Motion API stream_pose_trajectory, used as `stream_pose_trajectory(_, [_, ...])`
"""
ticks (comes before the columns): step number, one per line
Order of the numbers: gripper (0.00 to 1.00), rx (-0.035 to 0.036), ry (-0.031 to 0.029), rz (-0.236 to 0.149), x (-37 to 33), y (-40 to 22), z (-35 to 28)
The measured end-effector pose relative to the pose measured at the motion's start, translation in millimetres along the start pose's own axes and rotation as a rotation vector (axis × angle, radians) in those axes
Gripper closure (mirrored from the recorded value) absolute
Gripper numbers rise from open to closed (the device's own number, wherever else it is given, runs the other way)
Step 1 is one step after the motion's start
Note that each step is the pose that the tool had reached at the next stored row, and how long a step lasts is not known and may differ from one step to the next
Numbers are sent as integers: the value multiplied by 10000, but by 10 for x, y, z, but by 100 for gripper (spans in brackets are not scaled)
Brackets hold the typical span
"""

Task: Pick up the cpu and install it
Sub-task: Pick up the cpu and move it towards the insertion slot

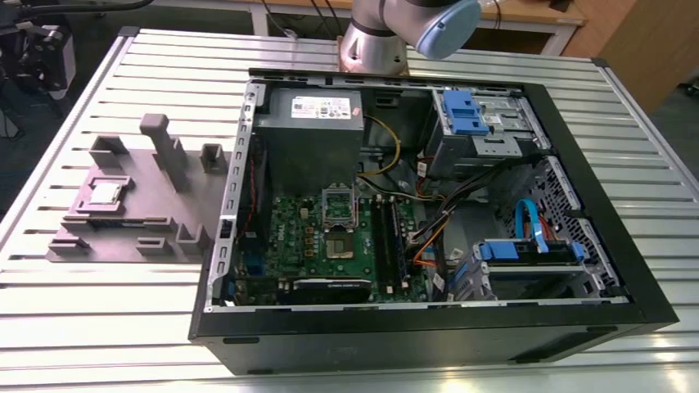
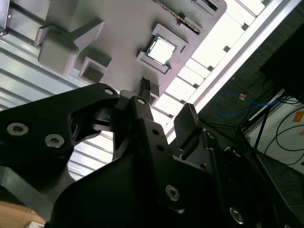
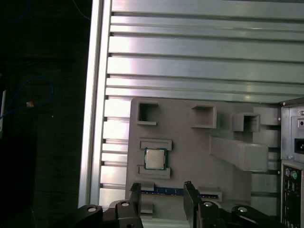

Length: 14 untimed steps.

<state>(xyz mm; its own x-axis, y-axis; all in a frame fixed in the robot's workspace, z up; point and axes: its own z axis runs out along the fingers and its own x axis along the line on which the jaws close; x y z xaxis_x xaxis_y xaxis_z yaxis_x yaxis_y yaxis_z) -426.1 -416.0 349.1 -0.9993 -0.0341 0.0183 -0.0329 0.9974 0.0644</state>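
The cpu (image 1: pixel 106 191) lies flat, metal top up, in a square recess of the grey fixture (image 1: pixel 142 233). In the exterior view the fixture sits on the slatted table (image 1: pixel 623 172) at 9 o'clock from the case (image 1: pixel 437 348), just beside its wall. Within the fixture the cpu is toward 9 o'clock of the middle, and the tall posts (image 1: pixel 164 143) stand at about 1 o'clock from it.

Inside the case the motherboard (image 1: pixel 317 237) takes the 7 o'clock part of the floor, with a grey box (image 1: pixel 311 135) at 12 o'clock from it. The socket (image 1: pixel 342 248) is near the board's middle, and its silver frame (image 1: pixel 339 205) is at 12 o'clock from it. The arm (image 1: pixel 421 24) shows at 12 o'clock, beyond the case.

In the first wrist view the gripper (image 3: pixel 162 192) hangs over the fixture, clear of the cpu (image 3: pixel 155 158) and not touching it. Its fingers (image 3: pixel 190 190) are spread apart and released, with nothing between them. In the second wrist view the gripper (image 2: pixel 166 99) is seen from the side, with the cpu (image 2: pixel 161 50) in its recess beyond the fingertips.
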Motion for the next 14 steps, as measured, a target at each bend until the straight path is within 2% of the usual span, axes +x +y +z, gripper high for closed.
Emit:
stream_pose_trajectory(1, [50, -1, 0, 1, 0, 0, 0])
stream_pose_trajectory(5, [48, 0, 0, 1, 0, 0, -2])
stream_pose_trajectory(7, [37, 0, 0, 0, 0, 0, -3])
stream_pose_trajectory(8, [37, 0, 1, 0, 0, 0, -4])
stream_pose_trajectory(10, [25, 0, 0, 1, 0, 1, -5])
stream_pose_trajectory(12, [25, 0, 0, 0, 0, 0, -6])
stream_pose_trajectory(13, [19, 0, 0, 1, 0, 1, -6])
stream_pose_trajectory(14, [19, 0, 0, 1, 0, 1, -7])
